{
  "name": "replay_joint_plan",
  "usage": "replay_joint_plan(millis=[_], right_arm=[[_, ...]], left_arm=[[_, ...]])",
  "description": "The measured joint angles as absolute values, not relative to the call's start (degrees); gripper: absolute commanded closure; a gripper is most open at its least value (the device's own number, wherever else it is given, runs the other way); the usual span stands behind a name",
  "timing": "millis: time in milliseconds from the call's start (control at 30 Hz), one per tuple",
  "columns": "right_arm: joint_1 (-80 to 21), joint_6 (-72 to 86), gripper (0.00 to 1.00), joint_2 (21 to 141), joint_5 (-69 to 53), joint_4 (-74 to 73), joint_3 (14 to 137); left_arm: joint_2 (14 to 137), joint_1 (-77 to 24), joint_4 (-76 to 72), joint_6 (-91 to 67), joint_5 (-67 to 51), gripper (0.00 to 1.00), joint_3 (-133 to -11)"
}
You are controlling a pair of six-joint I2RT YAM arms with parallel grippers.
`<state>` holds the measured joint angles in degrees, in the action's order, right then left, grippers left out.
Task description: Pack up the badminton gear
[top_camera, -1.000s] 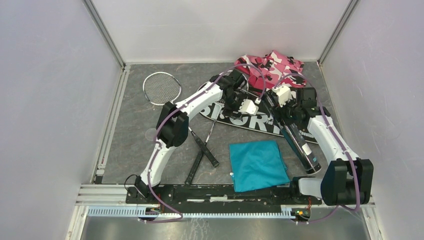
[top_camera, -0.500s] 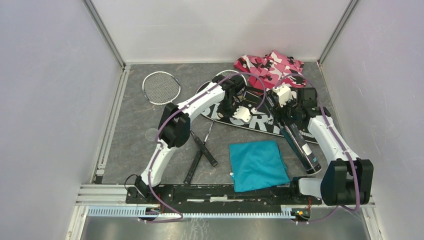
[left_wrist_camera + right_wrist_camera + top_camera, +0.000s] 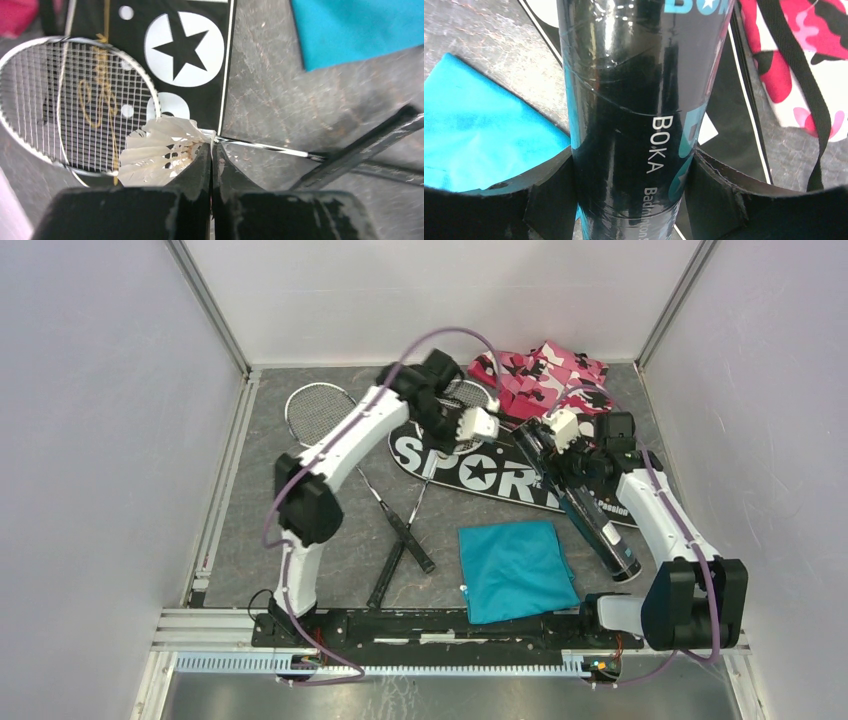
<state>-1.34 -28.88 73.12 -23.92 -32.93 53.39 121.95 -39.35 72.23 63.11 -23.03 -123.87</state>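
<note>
Scanning out from the scuffed grey tabletop's (image 3: 260, 510) near edge, I passed the cloth (image 3: 515, 570) and the crossed racquets (image 3: 390, 575). My right gripper (image 3: 631, 175) clasped the tube (image 3: 624, 75), whose long axis ran from the near right edge toward the far middle. Just left of its far end, over the bag (image 3: 470, 465), my left gripper (image 3: 212, 147) pinched a shuttlecock (image 3: 155, 155) by its feather skirt. I judged the left arm nearer that mouth. Pale walls (image 3: 430, 300) boxed us in.

Clamped between right gripper (image 3: 634, 172) fingers: black tube (image 3: 634, 90); teal cloth (image 3: 484, 135) left of tube, camouflage fabric (image 3: 796, 45) right of it, black bag (image 3: 734, 130) beneath.
</note>
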Motion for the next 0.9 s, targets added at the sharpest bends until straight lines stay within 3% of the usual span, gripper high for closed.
replay_joint_plan(millis=[200, 467, 900], right_arm=[[-2.55, -31.88, 0.71, 73.12, -28.27, -33.69, 56.05], [-11.86, -34.61, 0.71, 73.47, -28.86, -33.80, 59.18], [-20.47, -36.97, 0.71, 78.13, -30.61, -33.69, 62.15]], left_arm=[[103.63, -29.56, 55.61, 42.41, -35.68, 0.98, -106.78], [82.59, -24.84, 24.64, 12.75, -38.09, 0.98, -79.24], [79.77, -25.21, 3.62, -10.68, -38.06, 0.98, -70.37]])
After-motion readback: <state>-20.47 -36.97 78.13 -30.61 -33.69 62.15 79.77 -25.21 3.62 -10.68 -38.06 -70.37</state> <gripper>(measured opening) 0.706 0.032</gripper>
